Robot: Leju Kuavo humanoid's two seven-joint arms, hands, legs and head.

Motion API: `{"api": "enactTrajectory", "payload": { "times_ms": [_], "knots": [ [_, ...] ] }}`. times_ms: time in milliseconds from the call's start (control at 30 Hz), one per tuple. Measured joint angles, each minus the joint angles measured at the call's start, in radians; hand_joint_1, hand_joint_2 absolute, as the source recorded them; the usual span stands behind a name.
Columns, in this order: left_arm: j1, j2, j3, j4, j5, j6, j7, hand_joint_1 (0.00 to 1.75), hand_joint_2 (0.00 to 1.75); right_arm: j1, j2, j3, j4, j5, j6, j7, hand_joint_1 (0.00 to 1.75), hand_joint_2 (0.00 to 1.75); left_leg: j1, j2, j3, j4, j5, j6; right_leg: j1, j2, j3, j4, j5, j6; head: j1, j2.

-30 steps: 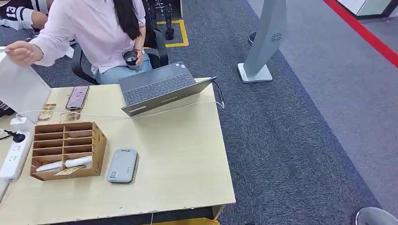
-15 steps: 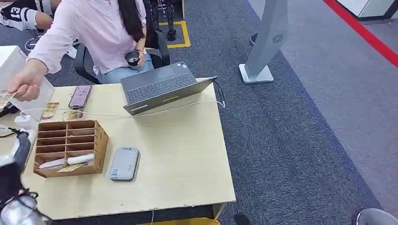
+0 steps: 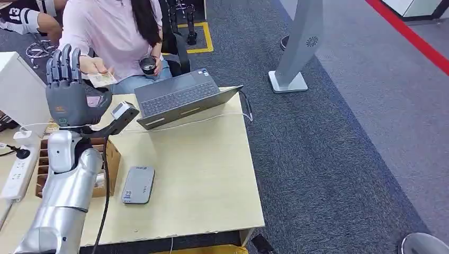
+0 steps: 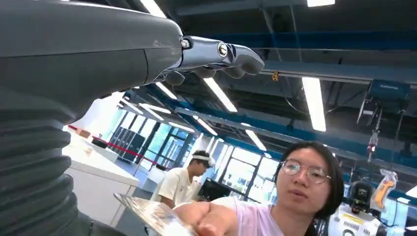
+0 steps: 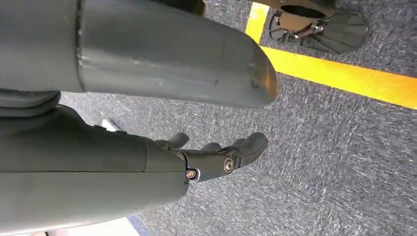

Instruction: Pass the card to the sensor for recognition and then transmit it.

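Card (image 3: 102, 79) held by person (image 3: 114, 32) beyond raised, empty left hand (image 3: 69, 92), above wooden table (image 3: 201, 174)

The head camera looks steeply down from above the desk (image 3: 201, 174), toward the laptop (image 3: 180, 98) at its far edge. The left wrist camera sits close behind the left hand (image 4: 216, 56), tilted up past the person (image 4: 305, 182) to the ceiling. The right wrist camera faces the carpet (image 5: 334, 162). Head and left wrist views share that person.
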Motion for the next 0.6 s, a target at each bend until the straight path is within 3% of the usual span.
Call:
{"api": "enactTrajectory", "payload": {
  "times_ms": [200,233,600],
  "knots": [
    [0.0,0.002,0.0,0.02,-0.006,0.0,-0.005,0.0,1.75,0.0,0.0,0.005,0.0,-0.001,0.0,-0.001,0.0,0.0,0.0,0.0,0.0,0.0,0.0,0.0,0.0,0.0,0.0,0.0,0.0,0.0,0.0,0.0],
    [0.0,0.002,0.0,0.024,-0.008,0.0,-0.006,1.75,1.75,0.0,0.0,0.005,0.0,-0.002,0.0,-0.001,0.0,0.0,0.0,0.0,0.0,0.0,0.0,0.0,0.0,0.0,0.0,0.0,0.0,0.0,0.0,0.0],
    [0.001,0.002,0.0,0.045,0.01,0.0,-0.061,1.75,1.75,0.004,0.0,0.015,0.0,0.004,0.0,-0.003,0.0,0.0,0.0,0.0,-0.001,0.0,0.0,0.0,0.0,0.0,-0.001,0.0,0.0,0.0,0.0,0.0]
  ]
}}
